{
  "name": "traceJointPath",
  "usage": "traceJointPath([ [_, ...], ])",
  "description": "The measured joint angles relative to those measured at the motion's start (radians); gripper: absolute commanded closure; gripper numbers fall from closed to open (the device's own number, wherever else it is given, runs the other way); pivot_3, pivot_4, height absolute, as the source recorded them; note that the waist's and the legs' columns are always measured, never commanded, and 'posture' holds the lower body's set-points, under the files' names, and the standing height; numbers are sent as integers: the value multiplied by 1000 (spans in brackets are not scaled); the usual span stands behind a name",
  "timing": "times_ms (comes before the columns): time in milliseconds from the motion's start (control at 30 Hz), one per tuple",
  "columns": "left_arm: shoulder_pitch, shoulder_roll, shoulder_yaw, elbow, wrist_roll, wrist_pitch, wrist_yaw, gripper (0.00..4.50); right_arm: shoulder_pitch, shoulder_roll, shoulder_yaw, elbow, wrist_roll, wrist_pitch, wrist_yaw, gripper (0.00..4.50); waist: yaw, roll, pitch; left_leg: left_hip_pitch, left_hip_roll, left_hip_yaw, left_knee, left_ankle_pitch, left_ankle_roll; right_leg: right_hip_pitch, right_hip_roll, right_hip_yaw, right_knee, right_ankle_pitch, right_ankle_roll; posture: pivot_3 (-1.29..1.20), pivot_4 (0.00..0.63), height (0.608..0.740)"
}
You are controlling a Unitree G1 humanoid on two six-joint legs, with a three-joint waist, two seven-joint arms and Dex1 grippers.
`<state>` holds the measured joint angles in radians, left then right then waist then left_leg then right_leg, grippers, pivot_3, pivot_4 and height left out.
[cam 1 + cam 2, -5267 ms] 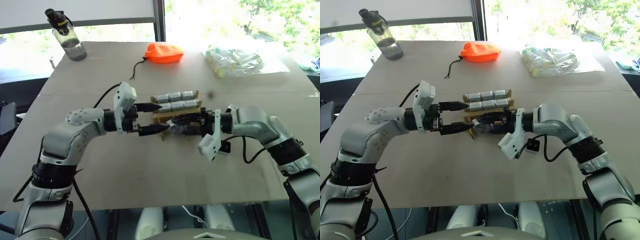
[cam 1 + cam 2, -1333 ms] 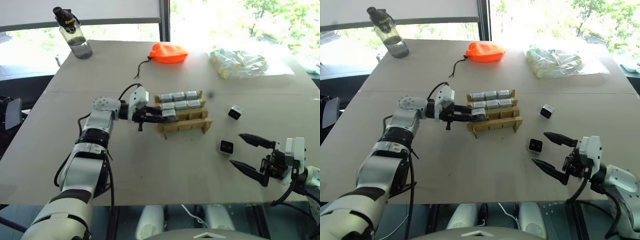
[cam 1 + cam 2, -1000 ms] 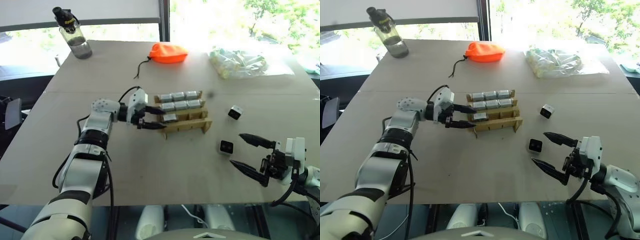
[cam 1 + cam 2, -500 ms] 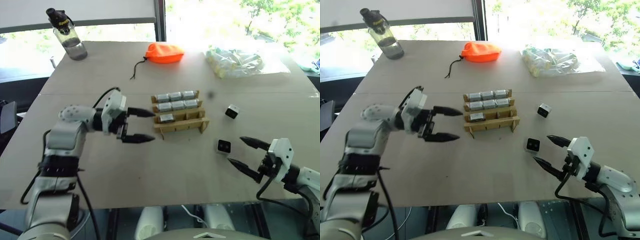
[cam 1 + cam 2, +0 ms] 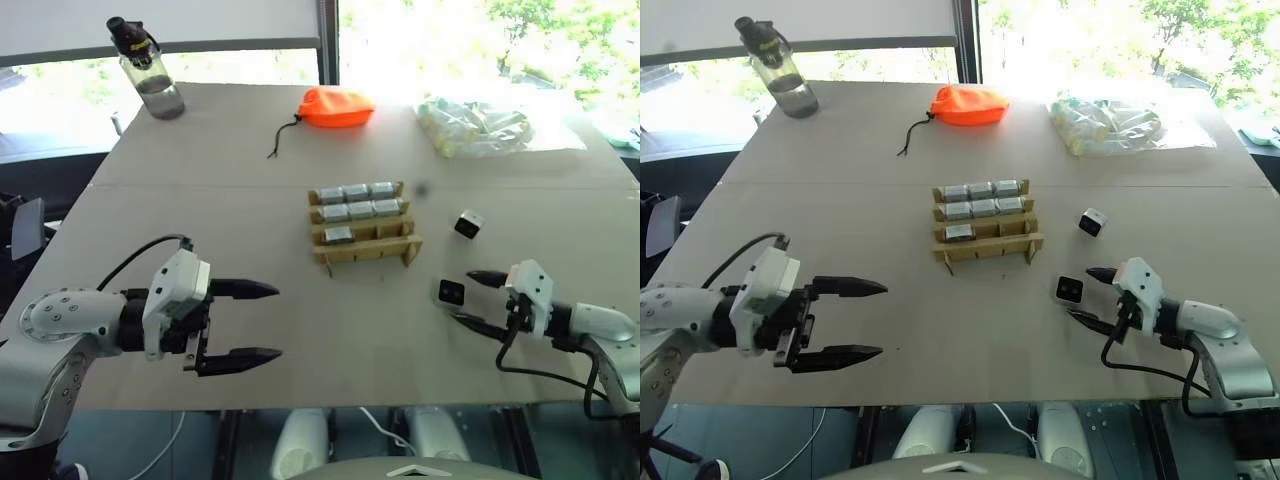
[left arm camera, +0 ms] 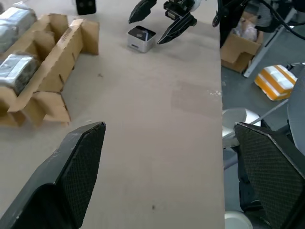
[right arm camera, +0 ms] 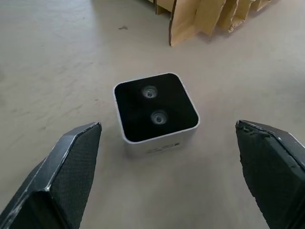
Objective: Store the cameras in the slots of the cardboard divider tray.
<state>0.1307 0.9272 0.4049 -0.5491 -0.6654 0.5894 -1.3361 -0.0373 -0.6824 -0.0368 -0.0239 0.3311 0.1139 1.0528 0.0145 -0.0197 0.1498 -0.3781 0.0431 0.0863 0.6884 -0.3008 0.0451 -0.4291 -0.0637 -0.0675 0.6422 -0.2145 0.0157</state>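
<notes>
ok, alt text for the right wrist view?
A silver-grey camera lies on the table, black lens face up, between the open right tool fingers, untouched. The cardboard divider tray edge sits beyond it.

Tan-brown cardboard tray (image 5: 365, 240) on pale beige counter (image 5: 300, 330). Silver-grey cameras (image 5: 452, 292), black lens faces. Black fingers (image 5: 243, 290), fine mesh texture on pads. Orange pouch (image 5: 337, 107), dark cord. Clear bag (image 5: 480, 125), pale yellow-white contents. Clear bottle (image 5: 148, 70), black cap.

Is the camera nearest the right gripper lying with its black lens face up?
Yes. The camera lies flat on the table, black face upward between the open right gripper fingers.
</notes>
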Motion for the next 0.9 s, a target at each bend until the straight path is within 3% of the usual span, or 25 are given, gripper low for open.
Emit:
traceJointPath([
  [200,93,1,90,-80,-46,18,54,30,-104,-1,49,134,-22,-38,89,0,-1,0,0,0,-1,1,0,0,0,0,-1,0,-1,0,0,0,150,740],
  [300,122,1,106,-100,-55,18,74,0,-142,-1,65,183,-31,-56,125,757,-1,0,0,0,-1,1,0,0,0,0,0,0,-1,0,0,0,150,740],
  [467,158,1,128,-107,-68,14,75,0,-162,2,67,213,-31,-87,161,2671,-2,0,0,0,0,1,0,0,0,0,0,0,-1,0,0,0,150,740],
  [700,153,6,133,-102,-75,-3,71,0,-151,2,66,206,-30,-103,173,2677,-1,1,0,0,0,1,0,0,0,0,0,0,-1,0,0,0,150,740],
  [900,4,2,43,-22,-80,-28,102,0,-143,-8,68,83,-59,-145,152,2677,-1,2,1,0,-1,1,0,0,0,0,0,0,0,0,1,0,150,740],
])
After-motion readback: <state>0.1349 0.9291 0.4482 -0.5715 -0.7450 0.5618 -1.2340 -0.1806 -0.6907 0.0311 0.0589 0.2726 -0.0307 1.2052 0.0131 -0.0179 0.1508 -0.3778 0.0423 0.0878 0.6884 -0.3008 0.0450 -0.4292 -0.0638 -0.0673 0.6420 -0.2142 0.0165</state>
